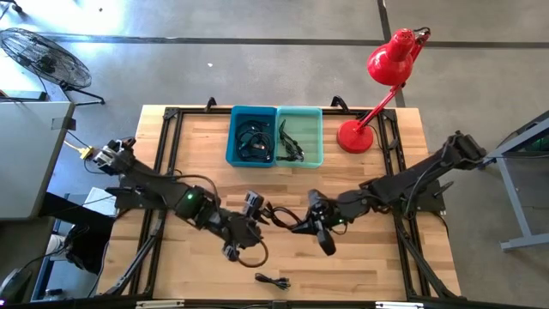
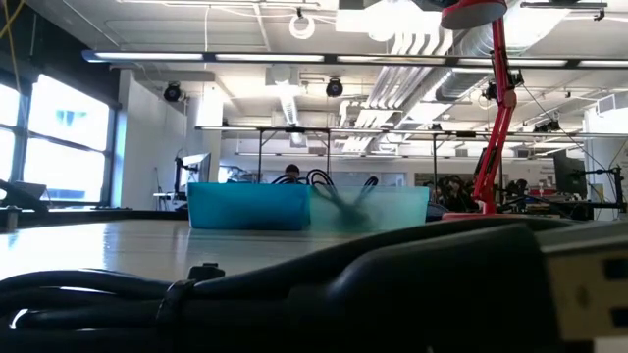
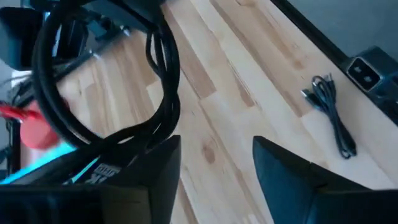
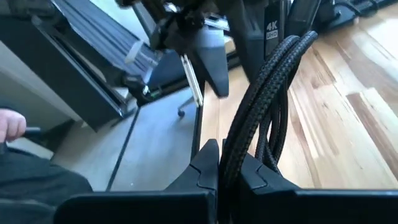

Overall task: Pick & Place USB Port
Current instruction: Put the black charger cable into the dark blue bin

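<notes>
Wooden bench [image 1: 360, 266] with two bins at the back, a blue bin [image 1: 252, 136] and a teal bin [image 1: 300, 136]. Mid-bench, the right hand [image 4: 231, 163] is clamped on a black braided USB cable [image 4: 261, 99]. Left hand [image 3: 216, 163] sits beside it, fingers apart, holding nothing. Another spare cable [image 1: 273, 280] lies near the front edge.
</notes>
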Tool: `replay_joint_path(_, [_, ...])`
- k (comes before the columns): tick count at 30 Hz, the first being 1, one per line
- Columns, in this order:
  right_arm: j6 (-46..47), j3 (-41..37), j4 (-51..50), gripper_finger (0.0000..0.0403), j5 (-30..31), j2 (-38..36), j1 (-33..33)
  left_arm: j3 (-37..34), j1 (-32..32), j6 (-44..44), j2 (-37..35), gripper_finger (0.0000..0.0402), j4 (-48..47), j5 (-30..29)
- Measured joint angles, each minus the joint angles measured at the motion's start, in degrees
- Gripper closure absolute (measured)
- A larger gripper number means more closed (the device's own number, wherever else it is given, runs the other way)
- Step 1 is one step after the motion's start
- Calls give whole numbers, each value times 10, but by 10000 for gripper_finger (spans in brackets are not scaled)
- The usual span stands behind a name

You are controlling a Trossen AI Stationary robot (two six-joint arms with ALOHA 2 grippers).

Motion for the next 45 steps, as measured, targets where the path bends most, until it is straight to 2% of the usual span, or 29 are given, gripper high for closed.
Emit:
replay_joint_path(9, [-5,0,-99,402,-53,-43,0,0,34,90,-1,199,73,-43])
replay_joint_path(15, [-39,0,-100,402,-124,-47,-30,0,64,124,-1,199,133,-1])
replay_joint_path(22, [-63,0,-102,402,-182,-50,-58,0,95,76,1,199,169,55])
replay_joint_path(28, [-80,0,-101,402,-204,-50,-76,-1,118,10,9,199,166,115])
replay_joint_path(31, [-86,0,-100,402,-209,-50,-87,0,128,6,13,199,170,153])
replay_joint_path(34, [-90,0,-102,402,-210,-50,-97,-1,133,8,19,199,163,144])
replay_joint_path(37, [-98,0,-100,402,-210,-50,-106,0,140,22,19,200,169,108])
replay_joint_path(41, [-99,0,-100,402,-225,-50,-119,0,155,31,22,219,170,94])
replay_joint_path(45, [-103,0,-100,402,-227,-50,-132,0,170,64,22,275,174,99])
